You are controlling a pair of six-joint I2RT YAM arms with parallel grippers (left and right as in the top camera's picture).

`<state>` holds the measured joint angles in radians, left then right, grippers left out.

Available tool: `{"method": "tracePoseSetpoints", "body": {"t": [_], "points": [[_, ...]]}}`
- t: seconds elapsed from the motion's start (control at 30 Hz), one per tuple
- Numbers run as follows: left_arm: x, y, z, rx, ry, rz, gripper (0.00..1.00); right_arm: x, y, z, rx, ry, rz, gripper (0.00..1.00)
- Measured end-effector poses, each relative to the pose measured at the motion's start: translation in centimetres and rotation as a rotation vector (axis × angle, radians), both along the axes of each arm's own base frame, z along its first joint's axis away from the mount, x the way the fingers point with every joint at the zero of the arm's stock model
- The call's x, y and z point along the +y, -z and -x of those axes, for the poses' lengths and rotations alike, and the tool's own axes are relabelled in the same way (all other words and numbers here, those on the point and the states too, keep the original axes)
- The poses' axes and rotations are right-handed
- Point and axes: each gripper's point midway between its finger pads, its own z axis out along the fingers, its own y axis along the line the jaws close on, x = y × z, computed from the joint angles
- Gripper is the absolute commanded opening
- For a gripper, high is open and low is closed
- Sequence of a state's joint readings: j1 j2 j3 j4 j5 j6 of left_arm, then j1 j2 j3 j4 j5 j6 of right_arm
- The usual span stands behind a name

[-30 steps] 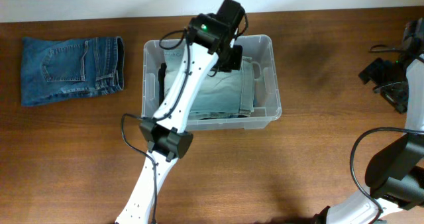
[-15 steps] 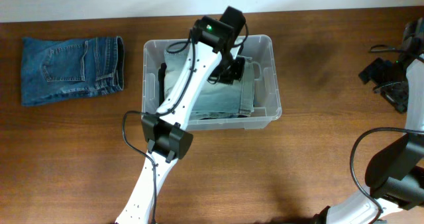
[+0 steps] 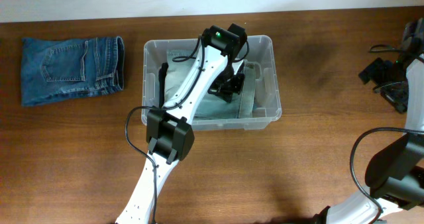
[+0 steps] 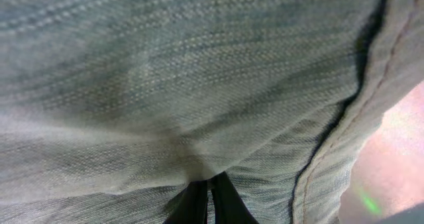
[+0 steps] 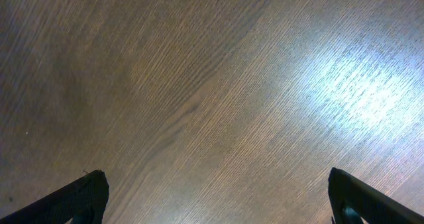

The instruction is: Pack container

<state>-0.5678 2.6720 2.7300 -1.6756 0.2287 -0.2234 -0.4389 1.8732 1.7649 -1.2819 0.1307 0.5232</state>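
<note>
The container (image 3: 151, 49), a clear plastic bin, stands at the table's far middle with folded light-wash jeans (image 3: 207, 102) inside. My left gripper (image 3: 233, 85) reaches down into the bin over the jeans' right half. In the left wrist view its black fingertips (image 4: 211, 201) are shut side by side and pressed into the pale denim (image 4: 165, 85), which bulges over them; a hem seam (image 4: 331, 144) runs along the right. My right gripper (image 3: 387, 78) hovers at the far right of the table, and in the right wrist view it (image 5: 218, 197) is open wide over bare wood.
A folded dark blue pair of jeans (image 3: 71, 69) lies at the far left of the wooden table (image 3: 298, 164). A separate black item lies in the bin's left side. The right arm's base and cables (image 3: 391, 171) fill the right edge.
My left gripper has moved from the bin's far rim toward the front and down onto the light jeans. The right arm has not moved.
</note>
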Motion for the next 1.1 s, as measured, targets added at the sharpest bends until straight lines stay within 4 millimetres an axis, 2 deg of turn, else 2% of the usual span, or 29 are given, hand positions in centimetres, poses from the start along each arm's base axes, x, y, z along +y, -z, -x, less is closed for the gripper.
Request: {"method": "tracePoseSetpoints", "body": {"t": [0.13,0.27,0.33,0.47,0.57,0.67,0.8,1.03,1.1], "points": [[0.3,-0.5,-0.6,-0.041,0.002,-0.019,0.06,0.0,0.0,0.0,0.000,0.000,0.000,0.98],[1.4,-2.6,-3.0,-0.165,-0.018,-0.037,0.06,0.0,0.0,0.0,0.000,0.000,0.000,0.98],[2.8,-4.0,-4.9,-0.241,-0.055,-0.056,0.06,0.0,0.0,0.0,0.000,0.000,0.000,0.98],[6.9,-5.9,-8.3,-0.341,-0.166,-0.093,0.07,0.0,0.0,0.0,0.000,0.001,0.000,0.98],[10.3,-6.0,-10.1,-0.362,-0.239,-0.122,0.07,0.0,0.0,0.0,0.000,0.000,0.000,0.98],[12.8,-6.0,-11.0,-0.364,-0.291,-0.138,0.07,0.0,0.0,0.0,0.000,0.000,0.000,0.98],[13.7,-5.2,-11.3,-0.348,-0.316,-0.148,0.06,0.0,0.0,0.0,-0.001,0.001,0.000,0.98],[13.0,0.3,-11.4,-0.271,-0.303,-0.187,0.07,0.0,0.0,0.0,0.000,0.000,0.000,0.98],[13.1,0.3,-11.9,-0.289,-0.306,-0.187,0.07,0.0,0.0,0.0,0.000,0.001,0.000,0.98]]}}
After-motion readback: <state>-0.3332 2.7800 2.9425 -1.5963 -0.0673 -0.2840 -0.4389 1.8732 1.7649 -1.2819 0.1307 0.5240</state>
